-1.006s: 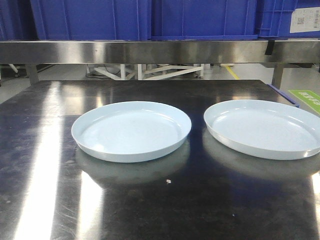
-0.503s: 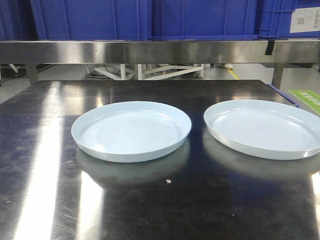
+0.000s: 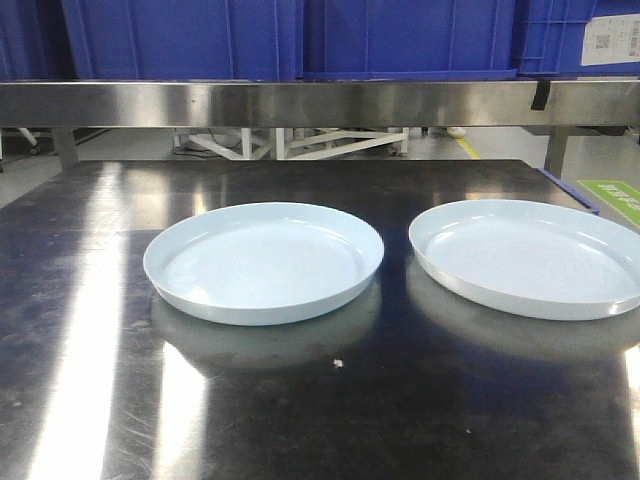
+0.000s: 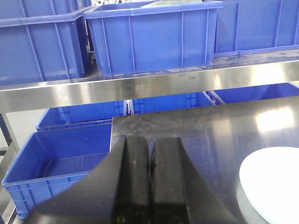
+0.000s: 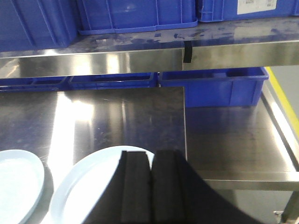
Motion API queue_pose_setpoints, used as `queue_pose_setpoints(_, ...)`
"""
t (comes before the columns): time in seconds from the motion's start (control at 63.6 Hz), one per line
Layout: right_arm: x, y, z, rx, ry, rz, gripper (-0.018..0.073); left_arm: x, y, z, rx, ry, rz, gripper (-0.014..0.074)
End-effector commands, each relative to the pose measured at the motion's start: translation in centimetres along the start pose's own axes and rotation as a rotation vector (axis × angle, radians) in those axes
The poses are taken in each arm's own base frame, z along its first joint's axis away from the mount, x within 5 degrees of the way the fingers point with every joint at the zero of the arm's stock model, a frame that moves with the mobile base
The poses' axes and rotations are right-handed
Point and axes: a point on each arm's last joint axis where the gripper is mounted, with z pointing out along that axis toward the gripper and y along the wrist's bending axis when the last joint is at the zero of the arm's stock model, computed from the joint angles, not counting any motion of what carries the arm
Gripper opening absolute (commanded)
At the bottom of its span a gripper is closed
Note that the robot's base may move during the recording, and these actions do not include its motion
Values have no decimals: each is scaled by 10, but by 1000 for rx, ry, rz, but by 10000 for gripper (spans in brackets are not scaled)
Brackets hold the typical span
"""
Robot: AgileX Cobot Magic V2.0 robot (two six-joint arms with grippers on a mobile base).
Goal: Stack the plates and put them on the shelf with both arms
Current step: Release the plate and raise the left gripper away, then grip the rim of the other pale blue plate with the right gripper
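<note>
Two pale-blue plates lie side by side on the dark metal tabletop point(image 3: 320, 420): the left plate point(image 3: 263, 262) near the middle, the right plate point(image 3: 530, 258) at the right edge of the front view. The steel shelf rail point(image 3: 300, 103) runs across behind them. My left gripper point(image 4: 150, 142) is shut and empty, above the table's left end, with the left plate point(image 4: 273, 179) at its right. My right gripper point(image 5: 150, 156) is shut and empty, above the right plate's point(image 5: 86, 186) right part; the left plate point(image 5: 18, 186) shows at far left. Neither gripper shows in the front view.
Big blue crates point(image 3: 300, 38) stand on the shelf above the rail, and more sit on the lower levels point(image 4: 60, 163). A lower steel shelf surface point(image 5: 233, 144) lies to the right of the table's right edge. A black tape strip point(image 5: 187, 51) marks the rail.
</note>
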Motion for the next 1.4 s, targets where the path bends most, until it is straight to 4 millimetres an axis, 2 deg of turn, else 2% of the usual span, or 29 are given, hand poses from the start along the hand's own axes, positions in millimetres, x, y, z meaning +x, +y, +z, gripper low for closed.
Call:
queue_pose_setpoints(0.0,-20,2,2,-11,-94,47,31,-18,1,-1,-9,-115,-12,83)
queue_pose_setpoints(0.141,-32,14,24,-75,43,158,31,-18,1,-1,-9,-115,-12,83)
queue_pose_setpoints(0.236,-43,26,51,-126,156,263,31,-18,1,-1,-9,-113,-12,83)
queue_pose_setpoints(0.346,-43,30,82,-127,257,326,31,-18,1,-1,-9,-112,-12,83)
queue_pose_setpoints(0.487,-26,24,118,-80,425,335,31,-18,1,-1,-9,-112,-12,83)
queue_pose_setpoints(0.613,-10,5,143,-17,548,334,32,-18,1,-1,-9,-112,-12,83)
queue_pose_setpoints(0.802,-7,-29,156,60,647,376,59,-18,1,-1,-9,-112,-12,83)
queue_pose_setpoints(1.022,2,-49,182,71,761,371,270,-18,1,-1,-9,-112,-12,83)
queue_pose_setpoints(1.21,14,-55,202,73,828,385,277,-18,1,-1,-9,-112,-12,83)
queue_pose_setpoints(1.383,28,-59,211,81,874,397,278,-18,1,-1,-9,-112,-12,83)
